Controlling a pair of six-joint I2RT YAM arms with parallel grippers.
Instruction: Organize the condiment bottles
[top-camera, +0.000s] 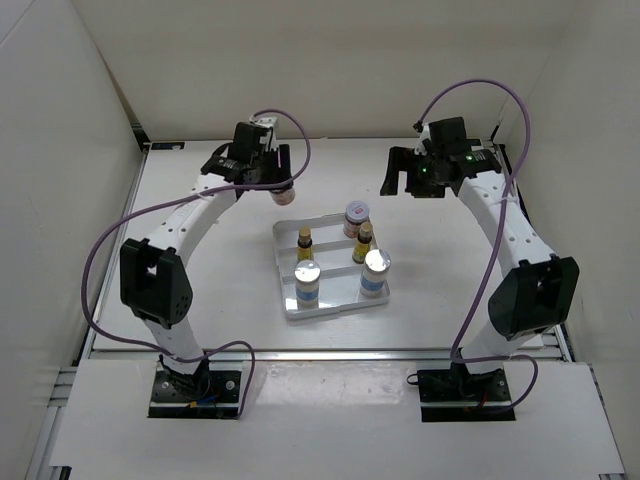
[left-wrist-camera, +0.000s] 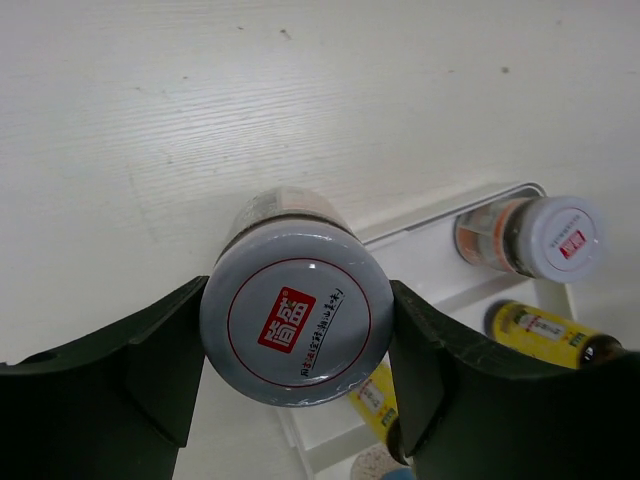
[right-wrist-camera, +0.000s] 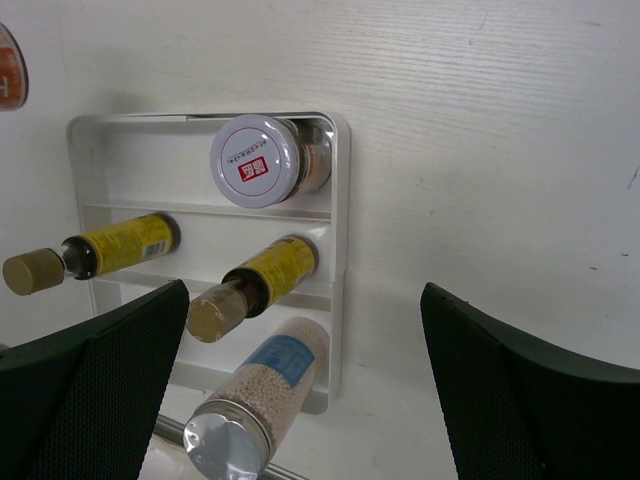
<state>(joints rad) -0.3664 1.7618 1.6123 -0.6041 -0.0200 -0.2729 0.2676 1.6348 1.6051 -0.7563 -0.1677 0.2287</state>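
My left gripper (top-camera: 268, 176) is shut on a squat jar with a pinkish-grey lid (left-wrist-camera: 295, 312), just beyond the far left corner of the white tray (top-camera: 288, 300). One finger (left-wrist-camera: 130, 365) presses on each side of the lid. In the tray stand the other squat jar (top-camera: 357, 213), two amber bottles with yellow labels (top-camera: 305, 241) (top-camera: 363, 244) and two silver-capped bottles (top-camera: 307, 281) (top-camera: 375, 270). My right gripper (top-camera: 412, 178) is open and empty, above the table behind the tray's far right corner. The right wrist view shows the jar (right-wrist-camera: 258, 160) and a silver-capped bottle (right-wrist-camera: 262, 392).
White walls close in the table on the left, back and right. The tray's rim (right-wrist-camera: 340, 200) lies below and left of my right gripper. Bare table (right-wrist-camera: 500, 150) lies to the right of the tray.
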